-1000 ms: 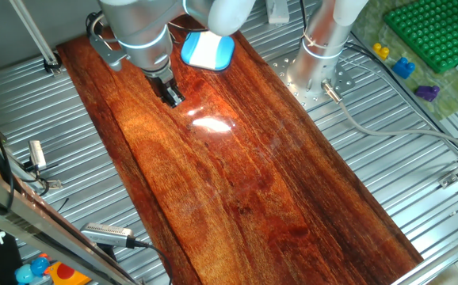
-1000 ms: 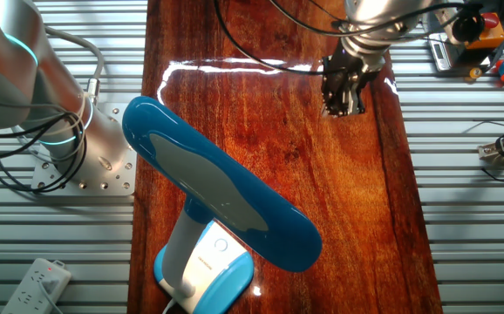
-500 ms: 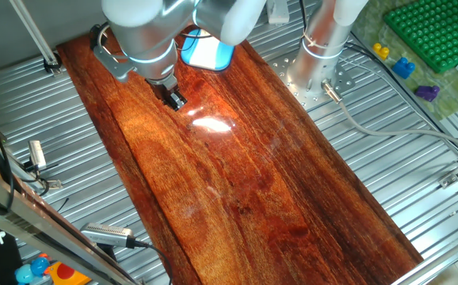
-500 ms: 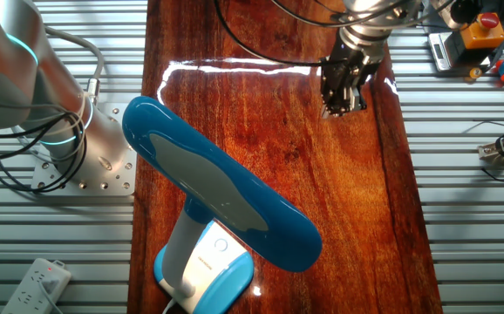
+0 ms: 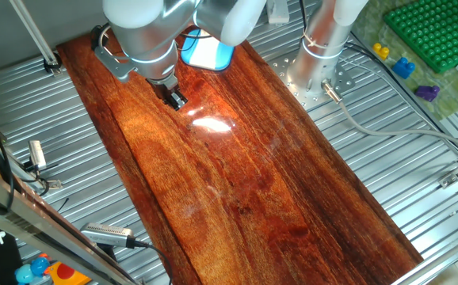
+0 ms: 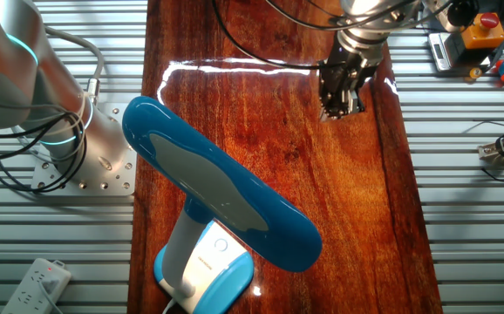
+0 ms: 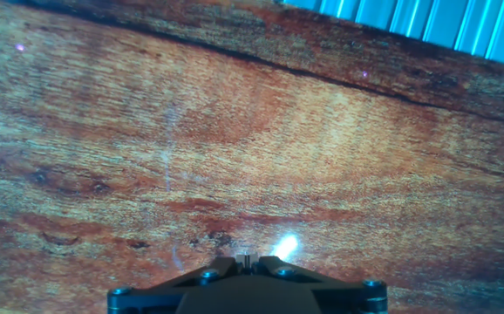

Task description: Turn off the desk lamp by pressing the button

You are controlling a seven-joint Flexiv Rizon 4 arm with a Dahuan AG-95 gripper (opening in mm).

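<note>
The desk lamp shows in the other fixed view with its long blue head [image 6: 221, 187] over its light-blue base [image 6: 207, 272]. The button [image 6: 220, 246] is a tiny ringed circle on the white panel. In one fixed view only part of the base [image 5: 209, 52] shows behind the arm, and the button is hidden. My gripper [image 5: 175, 99] hangs low over the wooden board, beside the base and apart from it; it also shows in the other fixed view [image 6: 339, 103]. In the hand view the fingertips [image 7: 247, 259] touch each other, shut on nothing, over bare wood.
The wooden board [image 5: 245, 174] carries a bright glare patch [image 5: 211, 123]. A second robot's silver column [image 5: 324, 39] stands at its right edge. A green toy-brick baseplate sits far right. A power strip [image 6: 34, 283] lies near the lamp. Ribbed metal surrounds the board.
The arm and gripper shifted slightly over the board in the first half second, then stayed still. The lamp has not moved.
</note>
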